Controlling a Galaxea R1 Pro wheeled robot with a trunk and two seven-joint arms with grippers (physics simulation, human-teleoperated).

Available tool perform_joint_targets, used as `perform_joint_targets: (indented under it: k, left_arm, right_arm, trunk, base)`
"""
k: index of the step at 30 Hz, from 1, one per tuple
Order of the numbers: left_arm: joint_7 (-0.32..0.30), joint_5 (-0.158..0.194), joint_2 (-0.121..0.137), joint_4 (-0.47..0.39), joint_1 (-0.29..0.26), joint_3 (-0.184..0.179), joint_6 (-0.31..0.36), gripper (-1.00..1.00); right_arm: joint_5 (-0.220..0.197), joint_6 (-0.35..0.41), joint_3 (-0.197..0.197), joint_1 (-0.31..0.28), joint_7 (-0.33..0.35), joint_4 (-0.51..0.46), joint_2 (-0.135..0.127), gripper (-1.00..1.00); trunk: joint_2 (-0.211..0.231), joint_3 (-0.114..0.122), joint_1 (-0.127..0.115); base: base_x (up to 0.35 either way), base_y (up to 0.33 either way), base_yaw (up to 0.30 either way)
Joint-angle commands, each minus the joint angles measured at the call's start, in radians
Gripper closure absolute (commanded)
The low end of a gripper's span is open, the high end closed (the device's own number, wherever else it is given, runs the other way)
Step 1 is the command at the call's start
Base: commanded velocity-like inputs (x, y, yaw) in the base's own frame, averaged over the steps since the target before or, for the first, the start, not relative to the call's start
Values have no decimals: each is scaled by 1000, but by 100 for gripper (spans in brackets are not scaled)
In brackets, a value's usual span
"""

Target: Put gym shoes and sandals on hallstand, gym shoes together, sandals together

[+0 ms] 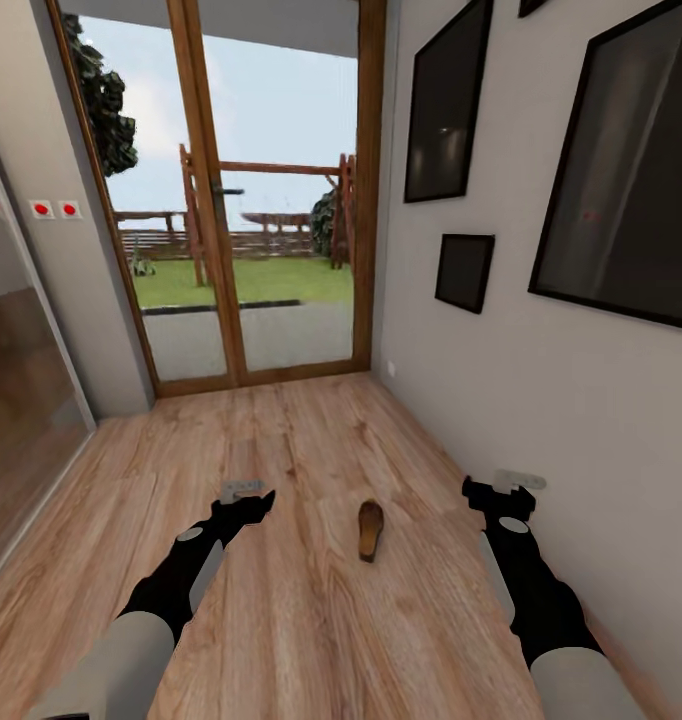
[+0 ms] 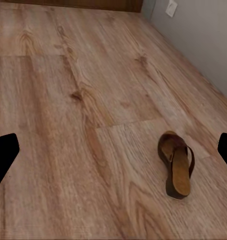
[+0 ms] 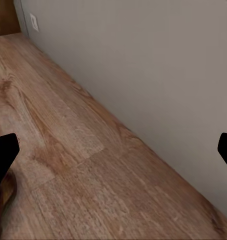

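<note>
Wood corridor floor (image 1: 311, 620), one sandal (image 1: 370, 530) between both spread grippers

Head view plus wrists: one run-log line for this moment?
phase: approach | sandal on corridor floor, between arms | left gripper open, empty | right gripper open, empty, near wall

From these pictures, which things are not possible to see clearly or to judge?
- Sandal: the head view renders it too small to show its strap; the left wrist view shows it clearly.
- Left gripper: the picture's edges cut both fingertips.
- Right gripper: likewise cut by the edges.
- Dark wall frames: blank, so their contents cannot be told.
</note>
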Motion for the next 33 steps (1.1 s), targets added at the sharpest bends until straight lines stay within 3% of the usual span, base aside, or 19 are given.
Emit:
perform_joint_targets:
  k: [1, 6, 9, 21, 33]
  left_arm:
    - [-9, 3, -1, -2, 0, 7, 8, -100]
    - [-9, 3, -1, -2, 0, 7, 8, -100]
    - [-13, -5, -15, -19, -10, -5, 5, -100]
    - [-13, -5, -16, -67, -9, -4, 6, -100]
    - [-13, -5, -17, -103, -9, -12, 7, -100]
  right_arm:
    - [4, 7, -1, 0, -1, -2, 1, -100]
    - [4, 7, -1, 0, -1, -1, 1, -100]
    - [9, 12, -4, -5, -9, 16, 6, -100]
    - [9, 19, -3, -5, -31, 27, 11, -100]
    - [1, 20, 0, -5, 28, 88, 8, -100]
  trunk:
    - [0, -1, 0]
    - [0, -1, 0]
    - [0, -1, 0]
    - [0, -1, 0]
    - [0, -1, 0]
  base:
    - [283, 228, 0]
    - [283, 228, 0]
    - [2, 0, 0]
    - [119, 100, 0]
    - [238, 212, 0]
